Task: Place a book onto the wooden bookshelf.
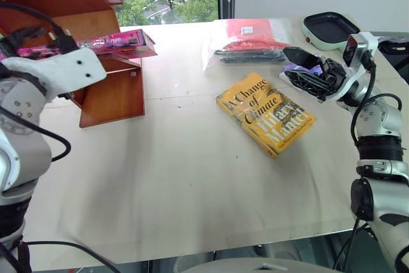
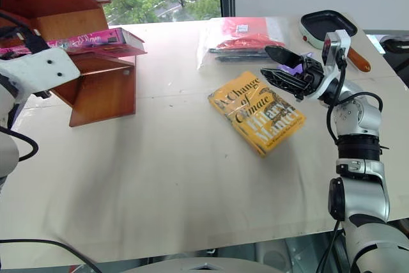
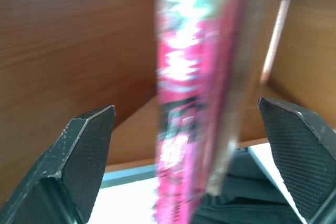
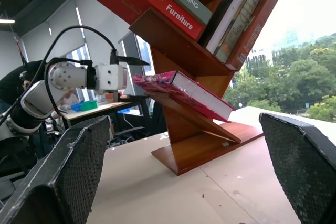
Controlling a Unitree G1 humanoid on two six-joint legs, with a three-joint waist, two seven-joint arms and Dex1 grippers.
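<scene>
Pale tabletop [image 1: 179, 183] runs back to a window with green trees behind it; at its far left corner stands the bookshelf [image 4: 194, 145], reddish-brown with slanted boards; its upper slots hold several leaning books, one red spine reading "Furniture" [image 4: 157, 3]; lower down the book [image 4: 184, 94], bright pink, lies on a sloping board, one end jutting past the board's edge toward the table. Left gripper [image 3: 194, 156] sits at that book's end, fingers spread wide on either side of it, not pressing the covers. Right gripper [image 2: 281, 68] hangs above the table's right side, well apart from the shelf, fingers spread and empty. Near the middle lies a yellow book [image 1: 265, 114], flat, cover up; behind it a clear bag [image 1: 246, 43] holds red and dark items; a dark pan [image 1: 329, 29] rests at the far right.
</scene>
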